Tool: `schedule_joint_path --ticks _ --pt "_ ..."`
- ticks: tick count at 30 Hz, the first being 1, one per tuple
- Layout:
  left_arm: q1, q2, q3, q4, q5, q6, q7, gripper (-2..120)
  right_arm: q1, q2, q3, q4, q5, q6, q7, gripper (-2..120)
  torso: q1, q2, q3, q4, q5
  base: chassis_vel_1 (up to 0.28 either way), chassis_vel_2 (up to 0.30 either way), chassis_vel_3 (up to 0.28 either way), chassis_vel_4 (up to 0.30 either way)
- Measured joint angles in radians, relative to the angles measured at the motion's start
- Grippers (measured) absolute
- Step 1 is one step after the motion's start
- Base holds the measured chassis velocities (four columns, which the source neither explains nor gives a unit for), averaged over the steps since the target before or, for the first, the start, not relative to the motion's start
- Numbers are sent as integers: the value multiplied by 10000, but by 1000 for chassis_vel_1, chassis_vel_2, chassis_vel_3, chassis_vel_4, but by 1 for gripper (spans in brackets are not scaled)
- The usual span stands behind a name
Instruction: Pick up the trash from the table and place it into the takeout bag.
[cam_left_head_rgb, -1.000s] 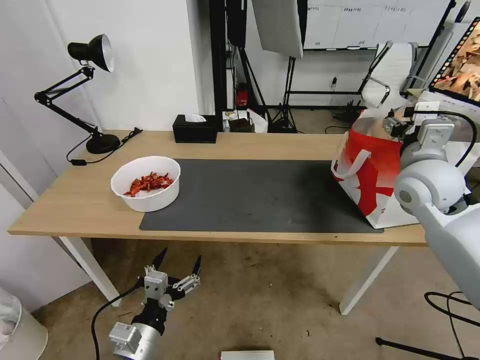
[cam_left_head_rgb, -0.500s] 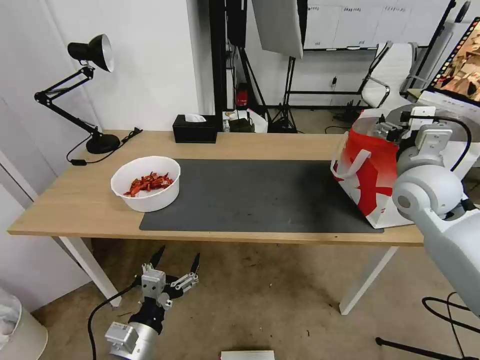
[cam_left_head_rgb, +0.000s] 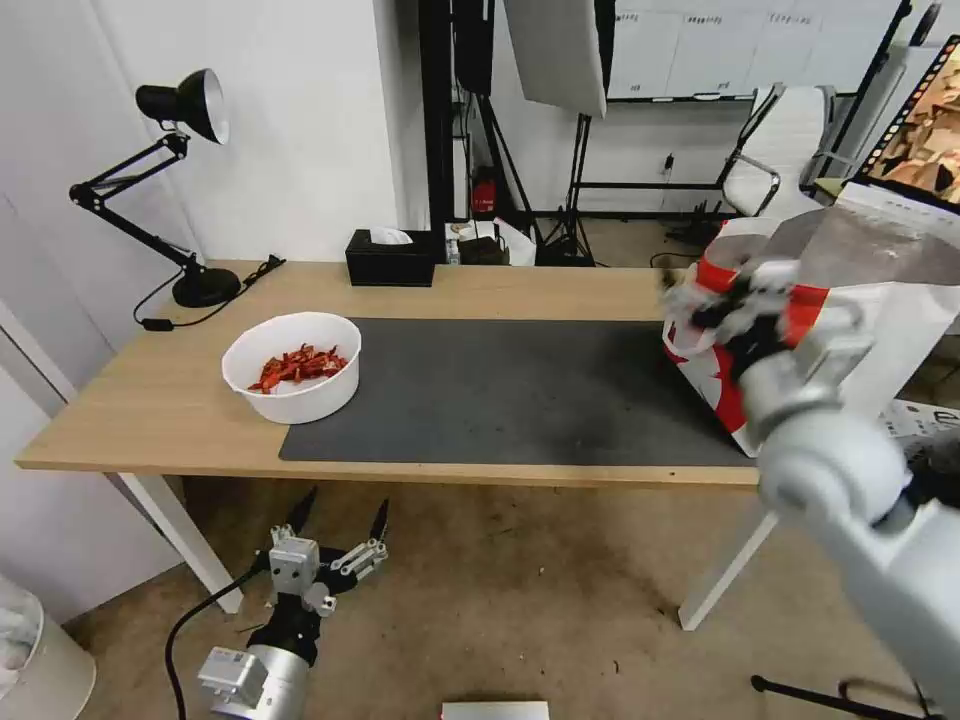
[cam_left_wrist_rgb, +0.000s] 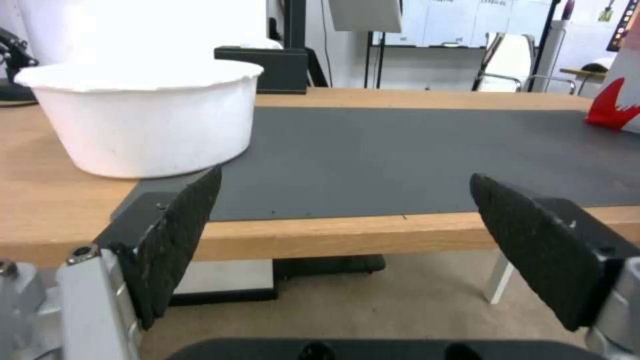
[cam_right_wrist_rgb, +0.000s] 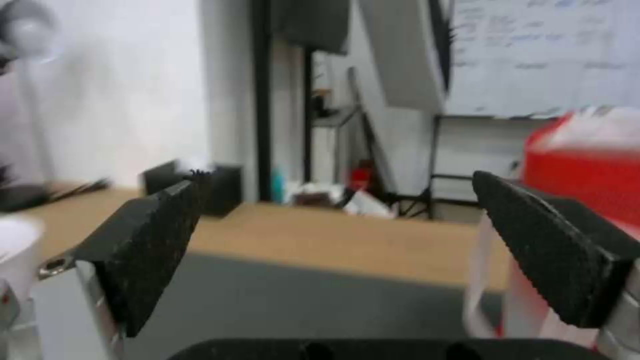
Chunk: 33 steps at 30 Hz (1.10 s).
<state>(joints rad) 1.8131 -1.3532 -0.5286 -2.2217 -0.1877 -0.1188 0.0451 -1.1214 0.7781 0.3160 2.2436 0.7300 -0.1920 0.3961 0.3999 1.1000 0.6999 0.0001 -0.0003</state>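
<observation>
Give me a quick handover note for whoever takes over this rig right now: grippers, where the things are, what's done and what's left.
Left gripper: open, empty, low in front of the table, below its near edge.
Right gripper: open, empty, in front of the takeout bag, facing back over the table.
White bowl of red scraps: on the left part of the table, partly over the corner of the dark mat.
Takeout bag: stands open at the table's right end.
Done: no loose trash lies on the mat; what is inside the bag cannot be seen.
Left: the bowl is not yet bagged.
</observation>
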Motion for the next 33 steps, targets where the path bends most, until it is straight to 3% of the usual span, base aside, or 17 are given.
schedule_joint_path --ticks 6,11,18,33 --pt "79 -58 -48 140 85 -106 11 100 -3485 904 1215 322 -1505 1400 -1582 100 -1 0 0 -3 3 0 0 0 0" --pt "39 -101 -13 262 194 -115 11 100 -5042 1431 1589 -88 -2090 2547 -2289 100 -1 0 0 -4 2 0 0 0 0" --pt "-1 -108 44 348 228 -123 14 100 -5475 1995 1432 -794 -2529 3373 -2516 100 -1 0 0 -2 3 0 0 0 0" --pt "-140 -30 141 589 206 -158 22 100 -5262 2377 458 -1234 -3041 3311 -2430 100 0 0 1 -1 1 0 0 0 0"
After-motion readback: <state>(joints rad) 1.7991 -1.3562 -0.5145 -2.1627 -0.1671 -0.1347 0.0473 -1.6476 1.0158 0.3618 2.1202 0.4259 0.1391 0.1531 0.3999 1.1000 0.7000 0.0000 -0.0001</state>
